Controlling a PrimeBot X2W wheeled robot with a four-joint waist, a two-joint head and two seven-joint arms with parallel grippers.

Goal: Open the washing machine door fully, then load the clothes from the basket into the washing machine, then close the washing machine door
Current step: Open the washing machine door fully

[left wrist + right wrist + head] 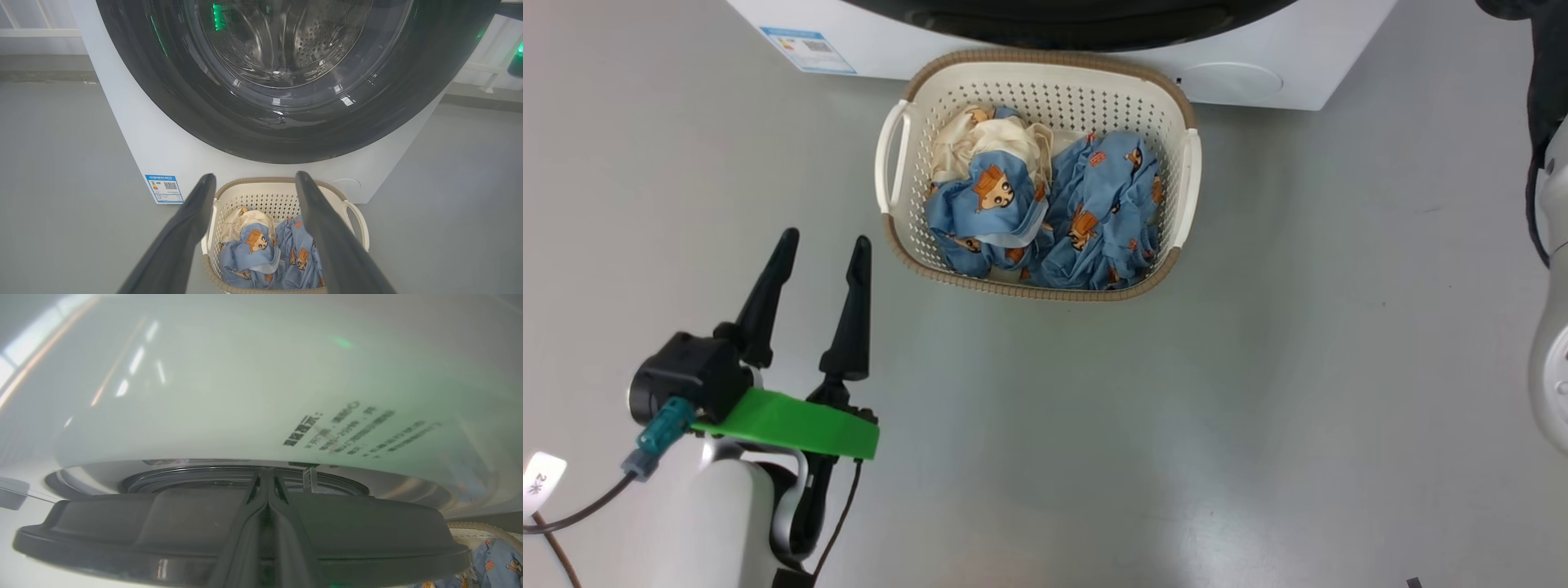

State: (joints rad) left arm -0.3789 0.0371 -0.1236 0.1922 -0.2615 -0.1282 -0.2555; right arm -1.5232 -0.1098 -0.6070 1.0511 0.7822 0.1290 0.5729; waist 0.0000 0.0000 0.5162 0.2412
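We judge that we are at the very start of the job. The washing machine (1307,77) stands along the 12 o'clock edge of the head view. The basket (1045,59) sits on the grey floor (1258,408) just in front of it, with the clothes (1094,204) heaped inside: blue printed pieces, one with a cream part toward 11 o'clock. All of them lie in the basket, so loading has not begun. Our left gripper (825,238) hangs at 8 o'clock in that view, well apart from the basket, its two dark fingers spread wide and holding nothing. The left wrist view looks along them at the washing machine door (286,134). Its black rim lies against the white front or close to it, and the steel drum (286,36) shows through the glass. From there we cannot tell whether the door is cracked open. Our right gripper (266,475) has its fingers pressed together with nothing between them. Their tips lie at the dark edge of the door, and in the right wrist view the pale glass bowl bulges beyond them toward 12 o'clock. We judge that the first step — swinging the door fully open — is the one in hand and unfinished, with loading and closing both left to do.
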